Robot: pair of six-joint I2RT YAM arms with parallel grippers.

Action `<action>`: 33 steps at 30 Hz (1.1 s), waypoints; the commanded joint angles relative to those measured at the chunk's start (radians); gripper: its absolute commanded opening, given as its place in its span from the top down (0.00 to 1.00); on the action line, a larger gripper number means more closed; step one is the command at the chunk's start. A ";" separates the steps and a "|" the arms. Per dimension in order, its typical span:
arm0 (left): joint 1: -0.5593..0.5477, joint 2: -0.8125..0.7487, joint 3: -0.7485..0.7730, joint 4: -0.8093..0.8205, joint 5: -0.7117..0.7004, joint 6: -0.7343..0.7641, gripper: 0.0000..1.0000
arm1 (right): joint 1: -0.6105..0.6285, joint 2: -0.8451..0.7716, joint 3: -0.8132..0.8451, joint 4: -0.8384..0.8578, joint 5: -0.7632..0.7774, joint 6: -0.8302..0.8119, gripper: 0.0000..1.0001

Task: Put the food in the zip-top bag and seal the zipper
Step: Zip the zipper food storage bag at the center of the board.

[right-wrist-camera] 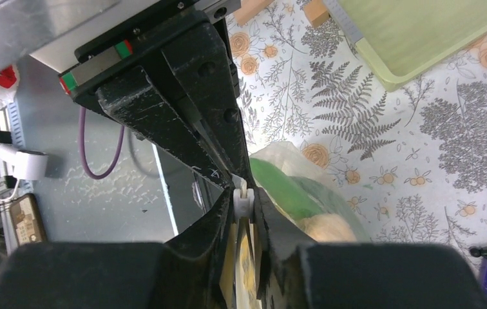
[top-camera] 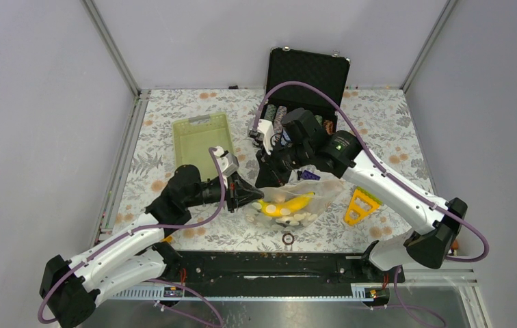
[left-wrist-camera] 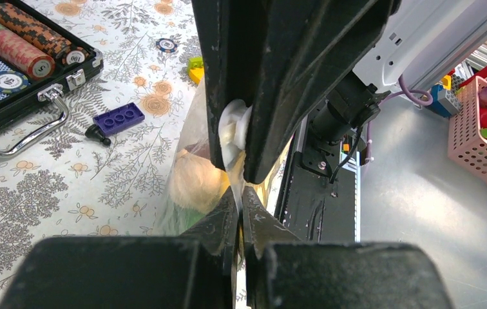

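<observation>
The zip-top bag (top-camera: 324, 195) sits just 6 o'clock of the table's centre with its long axis running roughly 9 to 3, and it's already loaded: one banana (top-camera: 293, 203) is plain from above, and the right wrist view shows one green piece (right-wrist-camera: 279, 187) and one tan lump behind the film. The white bits stand out from above against the banana and the film. Both arms are bunched at the bag's 9 o'clock corner. The left gripper (left-wrist-camera: 239, 203) is clenched on the bag film there, and the right gripper (right-wrist-camera: 245, 201) is pinched onto a small white nub of the zipper (right-wrist-camera: 244, 207), practically touching the left one. So nearly the whole bag lies toward 3 o'clock from the fingers – any sealing run would probably be a slide that way by the right arm while the left anchors the corner. Around it there's one green basket (top-camera: 201, 137) at 11, one yellow triangular tool (top-camera: 362, 205) at 3 – and one stray chip (top-camera: 288, 238) at 6.
</observation>
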 commanded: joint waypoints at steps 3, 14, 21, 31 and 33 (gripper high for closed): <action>0.004 -0.006 0.021 0.061 -0.012 -0.020 1.00 | 0.006 -0.040 0.030 0.011 0.025 0.009 1.00; 0.004 0.020 0.063 0.114 0.080 -0.012 0.45 | 0.006 -0.042 0.044 -0.002 -0.079 0.005 1.00; 0.005 0.066 0.091 0.119 0.119 0.016 0.46 | 0.006 -0.055 0.039 -0.022 -0.156 -0.021 1.00; 0.005 0.084 0.064 0.245 0.201 -0.042 1.00 | 0.006 -0.048 0.042 -0.067 -0.090 -0.026 1.00; 0.004 0.076 0.051 0.248 0.161 -0.052 1.00 | 0.005 -0.047 0.046 -0.098 -0.038 -0.042 1.00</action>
